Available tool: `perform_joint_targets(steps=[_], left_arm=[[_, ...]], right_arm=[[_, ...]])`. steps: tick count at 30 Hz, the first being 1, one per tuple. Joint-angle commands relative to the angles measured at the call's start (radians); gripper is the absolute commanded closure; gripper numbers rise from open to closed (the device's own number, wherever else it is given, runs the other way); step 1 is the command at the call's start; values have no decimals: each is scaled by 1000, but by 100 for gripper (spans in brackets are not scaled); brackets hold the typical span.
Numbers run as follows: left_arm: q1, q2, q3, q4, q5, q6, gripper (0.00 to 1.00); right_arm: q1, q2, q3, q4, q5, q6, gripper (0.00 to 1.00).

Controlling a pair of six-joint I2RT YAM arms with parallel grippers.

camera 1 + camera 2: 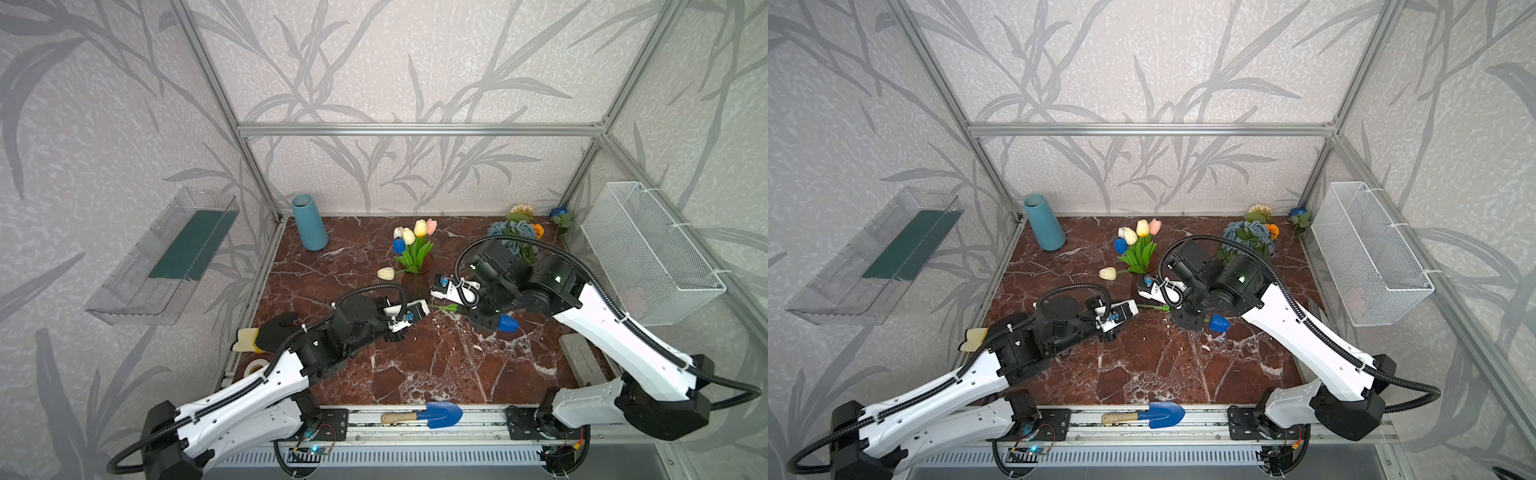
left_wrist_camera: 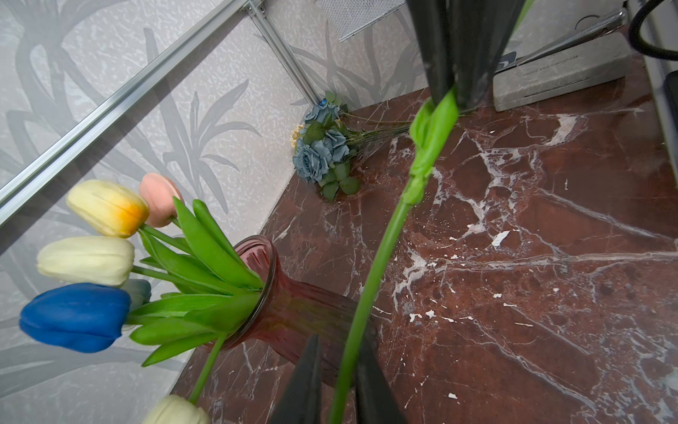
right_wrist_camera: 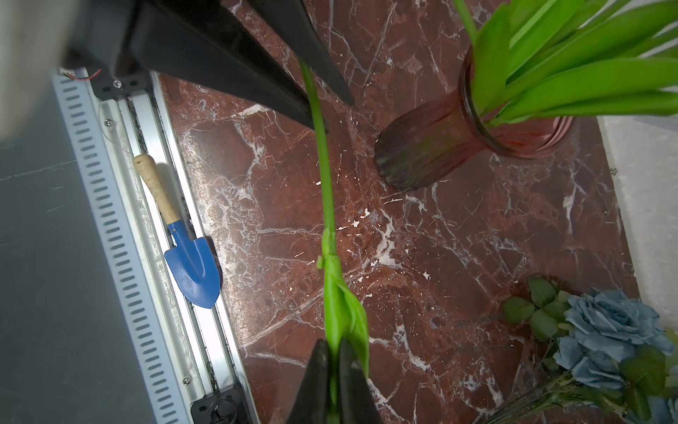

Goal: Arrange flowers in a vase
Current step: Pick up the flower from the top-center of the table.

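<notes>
The right claw (image 3: 332, 354) was clamped on the leafy upper part of a blue tulip (image 1: 507, 323), just below its bloom. The stem (image 2: 381, 257) spanned the gap to the left claw (image 2: 339, 354), whose jaws stood narrowly on either side of its lower end; firm contact could not be confirmed. The red vase (image 2: 293, 315) stood upright just beyond the stem, near the middle of the tabletop (image 1: 415, 365). It held yellow, pink, white and blue tulips (image 1: 411, 241). One white tulip (image 1: 385, 273) drooped over its rim. The dusty-blue roses (image 1: 509, 232) lay at the far right corner. A blue vase (image 1: 309, 224) stood at the far left corner.
</notes>
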Motion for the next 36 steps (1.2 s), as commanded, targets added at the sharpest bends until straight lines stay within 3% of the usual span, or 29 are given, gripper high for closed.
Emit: perform_joint_targets(steps=[1,10,19,21,25,30,36], left_arm=[[-5,12,-28,47,-38,22,82],[-5,-3,-58,106,-64,10,100],[13,-31,-80,181,-114,-62,100],[32,-38,-85,212,-110,-107,100],[77,-58,-92,287,-55,-223,100],[151,-90,-88,385,-12,-371,100],[230,-120,-98,501,32,-521,100]], right_arm=[[8,25,27,-24,-30,-29,90],[8,44,49,-2,-23,-53,89],[7,-50,61,138,13,-37,51],[7,-100,48,227,71,-17,45],[8,-246,-38,497,108,27,43],[8,-510,-312,1001,15,123,36],[8,-611,-529,1312,93,190,35]])
